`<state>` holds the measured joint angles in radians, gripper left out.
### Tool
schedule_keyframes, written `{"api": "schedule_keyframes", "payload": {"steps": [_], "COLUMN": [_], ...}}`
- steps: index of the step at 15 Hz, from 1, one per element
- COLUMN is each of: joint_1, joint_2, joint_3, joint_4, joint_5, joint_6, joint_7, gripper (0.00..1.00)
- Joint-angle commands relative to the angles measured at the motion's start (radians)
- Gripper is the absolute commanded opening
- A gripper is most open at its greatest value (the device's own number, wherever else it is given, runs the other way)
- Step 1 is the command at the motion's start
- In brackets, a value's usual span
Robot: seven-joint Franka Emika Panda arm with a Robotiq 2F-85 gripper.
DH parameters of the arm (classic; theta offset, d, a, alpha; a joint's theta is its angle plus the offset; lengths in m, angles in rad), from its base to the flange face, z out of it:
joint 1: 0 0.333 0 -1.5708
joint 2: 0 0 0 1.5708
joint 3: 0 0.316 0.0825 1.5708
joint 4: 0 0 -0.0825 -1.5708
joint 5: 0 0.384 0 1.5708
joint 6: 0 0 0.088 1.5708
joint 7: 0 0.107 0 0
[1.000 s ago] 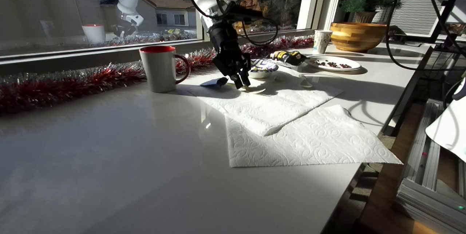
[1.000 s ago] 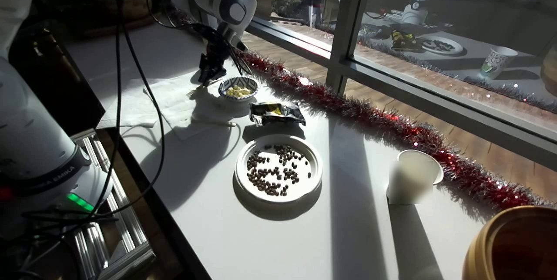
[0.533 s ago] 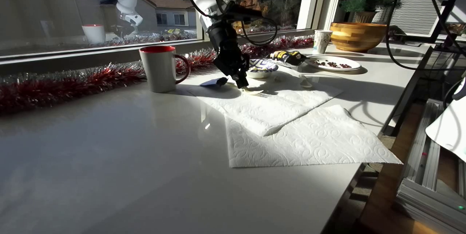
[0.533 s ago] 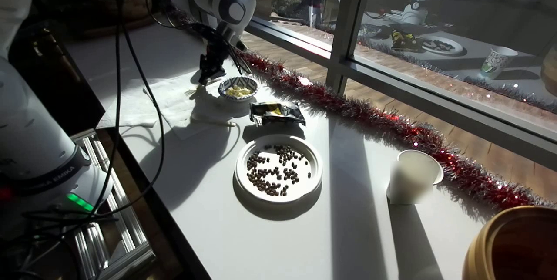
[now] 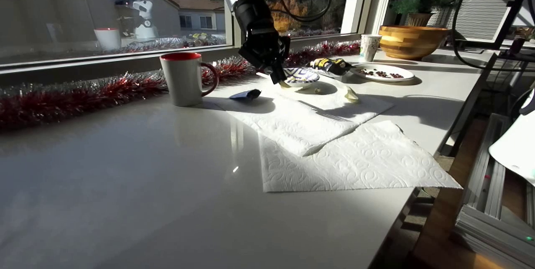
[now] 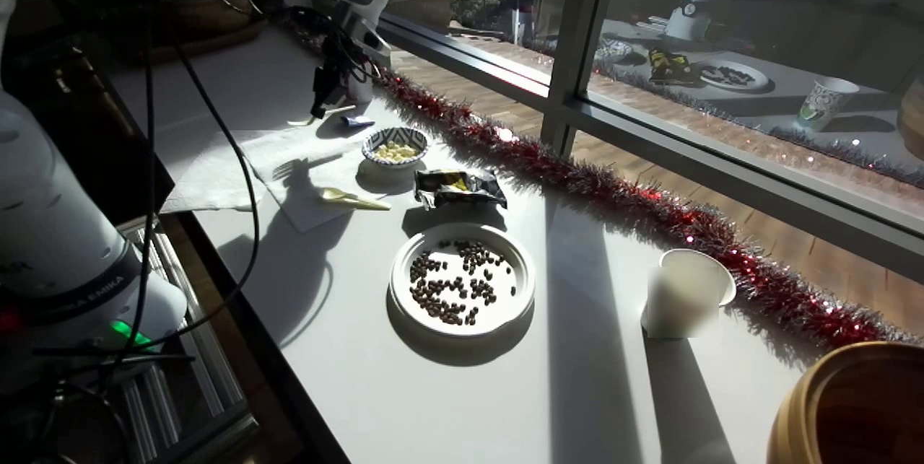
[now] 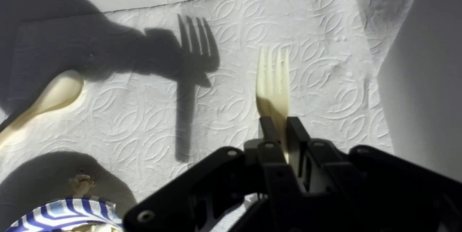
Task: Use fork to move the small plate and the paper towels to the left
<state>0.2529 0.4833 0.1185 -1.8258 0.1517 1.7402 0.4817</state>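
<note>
The small plate [image 5: 301, 77] is a round shallow dish with a blue-and-white patterned rim, holding pale food. It also shows in an exterior view [image 6: 395, 138] and partly at the lower left of the wrist view [image 7: 61, 210]. The paper towels [image 5: 355, 162] are overlapping white sheets flat on the table, also seen in an exterior view [image 6: 216, 168] and the wrist view [image 7: 234, 91]. My gripper [image 7: 279, 122] is shut on the pale fork [image 7: 272, 87], tines pointing forward. In both exterior views the gripper [image 5: 279, 80] [image 6: 317, 112] holds it above the towels, beside the small plate.
A pale spoon [image 6: 354, 200] lies on the towels. A blue packet [image 5: 245, 94] and mug [image 5: 184, 80] stand near the tinsel [image 6: 577, 168]. A black packet [image 6: 460, 188], larger plate [image 6: 462, 327], cup [image 6: 678, 305] and wooden bowl [image 5: 411, 43] are beyond the small plate.
The fingers have closed on the fork, which was down at the towels. The gripper has risen with the fork, and its shadow has shifted across the towels. The small plate and towels have stayed put.
</note>
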Motion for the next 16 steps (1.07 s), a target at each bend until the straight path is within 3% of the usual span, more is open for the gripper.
{"api": "schedule_keyframes", "payload": {"steps": [1, 7, 13, 16], "joint_1": [0.008, -0.007, -0.024, -0.045], "joint_2": [-0.172, -0.372, -0.524, -0.584], "joint_3": [-0.041, -0.078, -0.031, -0.007], "joint_4": [-0.173, -0.352, -0.466, -0.537], "joint_5": [-0.004, -0.168, -0.429, -0.509], "joint_6": [0.107, 0.194, 0.224, 0.302], "joint_7": [0.126, 0.358, 0.616, 0.756], "gripper": [0.03, 0.03, 0.03, 0.03]}}
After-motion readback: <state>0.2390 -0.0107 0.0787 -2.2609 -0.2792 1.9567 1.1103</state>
